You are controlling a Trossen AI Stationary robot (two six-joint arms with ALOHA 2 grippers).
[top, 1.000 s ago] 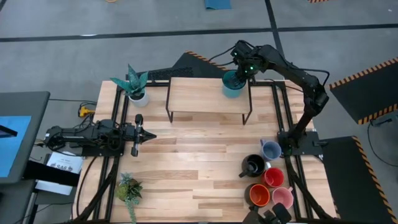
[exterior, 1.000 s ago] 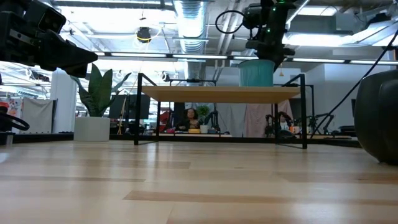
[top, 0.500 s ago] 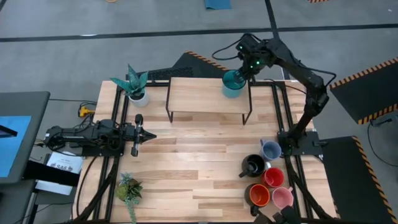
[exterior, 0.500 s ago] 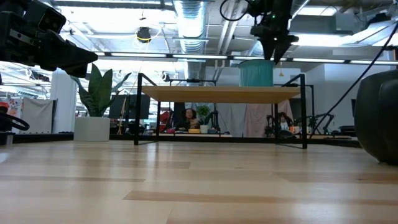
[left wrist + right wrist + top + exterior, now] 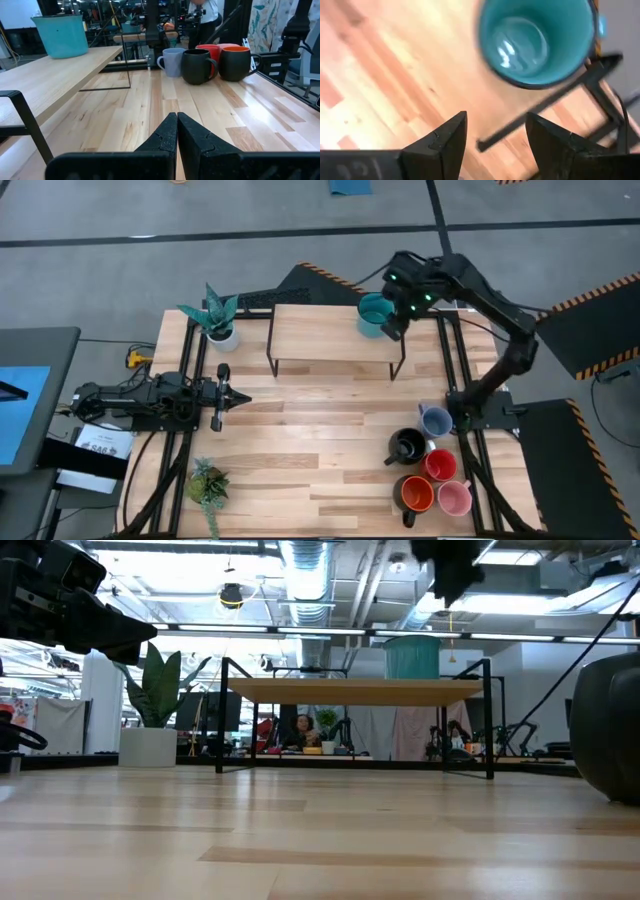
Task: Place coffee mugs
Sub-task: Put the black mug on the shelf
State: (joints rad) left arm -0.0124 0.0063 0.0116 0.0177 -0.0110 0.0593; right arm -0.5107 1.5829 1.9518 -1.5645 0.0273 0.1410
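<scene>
A teal ceramic mug (image 5: 412, 656) is seen standing on a low wooden shelf with black metal legs (image 5: 355, 692), flanked by a white-potted green plant (image 5: 152, 710).

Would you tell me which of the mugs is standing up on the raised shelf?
The teal mug, at the wooden shelf's right end; the other five mugs are clustered on the table.
</scene>
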